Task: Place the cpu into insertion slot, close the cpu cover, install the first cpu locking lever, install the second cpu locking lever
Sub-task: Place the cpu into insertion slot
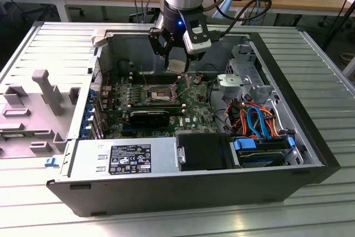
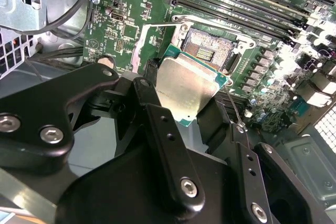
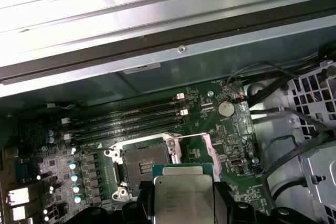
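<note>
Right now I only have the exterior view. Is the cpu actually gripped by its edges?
Observer: Yes. In the second wrist view the gripper clamps the cpu on two opposite edges, with the metal top showing.
Operator: Slot free?
Observer: In the first wrist view the insertion slot is bare, with its dark centre exposed.
Operator: Cover?
Observer: The cpu cover stands open beside the slot, not over it.
</note>
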`<state>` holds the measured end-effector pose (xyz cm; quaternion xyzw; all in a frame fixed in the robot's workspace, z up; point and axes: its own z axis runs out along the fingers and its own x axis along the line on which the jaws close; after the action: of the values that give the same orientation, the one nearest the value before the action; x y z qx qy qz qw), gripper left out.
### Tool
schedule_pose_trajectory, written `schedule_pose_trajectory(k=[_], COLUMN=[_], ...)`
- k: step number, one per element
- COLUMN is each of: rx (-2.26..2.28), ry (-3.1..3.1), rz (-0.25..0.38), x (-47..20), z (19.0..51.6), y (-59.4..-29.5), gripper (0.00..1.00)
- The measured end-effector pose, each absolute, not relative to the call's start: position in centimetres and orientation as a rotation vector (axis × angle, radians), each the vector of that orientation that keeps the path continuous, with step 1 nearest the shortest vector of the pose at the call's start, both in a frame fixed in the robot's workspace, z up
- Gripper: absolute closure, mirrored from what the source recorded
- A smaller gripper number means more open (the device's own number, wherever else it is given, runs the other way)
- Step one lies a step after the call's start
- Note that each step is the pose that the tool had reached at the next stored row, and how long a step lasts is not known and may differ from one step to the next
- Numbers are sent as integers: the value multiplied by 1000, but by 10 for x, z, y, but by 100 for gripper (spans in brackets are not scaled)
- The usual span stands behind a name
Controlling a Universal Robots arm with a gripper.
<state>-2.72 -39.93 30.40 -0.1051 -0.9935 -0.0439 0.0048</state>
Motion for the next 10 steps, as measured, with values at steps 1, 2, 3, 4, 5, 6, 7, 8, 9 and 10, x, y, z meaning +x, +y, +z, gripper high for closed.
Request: schedule_pose_trajectory(k=[1, 2, 3, 4, 5, 6, 7, 8, 9, 10], rx=[-331, -333, -335, -339, -342, -345, -349, -356, -360, -363], ry=[-3111, -3111, -3111, -3111, -3111, -3110, -3110, -3109, -3109, -3109], rz=[-137, -137, -137, -137, -137, -137, -137, -137, -137, -137], x=[-27, -27, -27, -27, -27, -27, -27, -27, -27, -27], z=[304, 304, 304, 304, 304, 304, 304, 304, 304, 304], y=[-399, -399, -399, -399, -399, -399, -399, -399, -399, -399], gripper=[45, 45, 45, 45, 45, 45, 45, 45, 45, 45])
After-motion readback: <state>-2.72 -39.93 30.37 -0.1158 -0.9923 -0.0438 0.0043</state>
